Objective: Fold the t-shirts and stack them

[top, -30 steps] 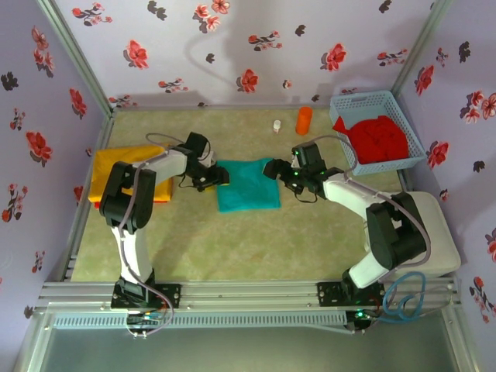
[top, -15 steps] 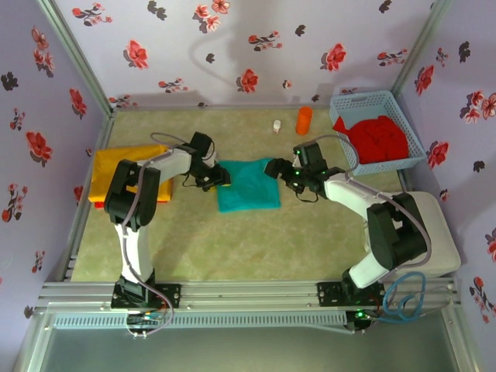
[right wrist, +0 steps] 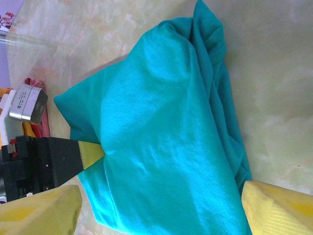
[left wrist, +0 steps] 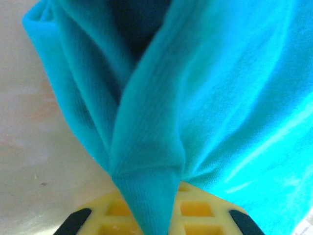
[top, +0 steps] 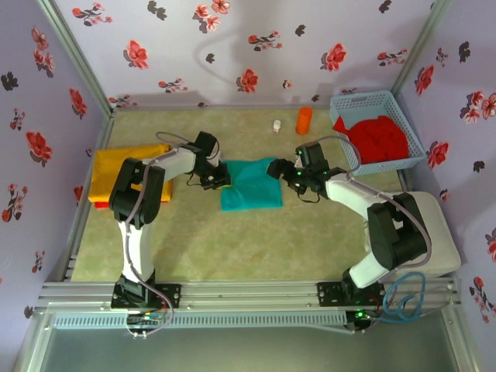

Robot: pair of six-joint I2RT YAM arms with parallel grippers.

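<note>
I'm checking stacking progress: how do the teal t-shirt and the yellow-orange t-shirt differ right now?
The teal t-shirt lies mid-table between the two arms, while the yellow-orange t-shirt sits at the table's left edge, partly under the left arm. The teal t-shirt's left edge is pinched and bunched in the left tool; the yellow-orange t-shirt is gripped by nothing. Both are folded into rough rectangles on the table.
</note>
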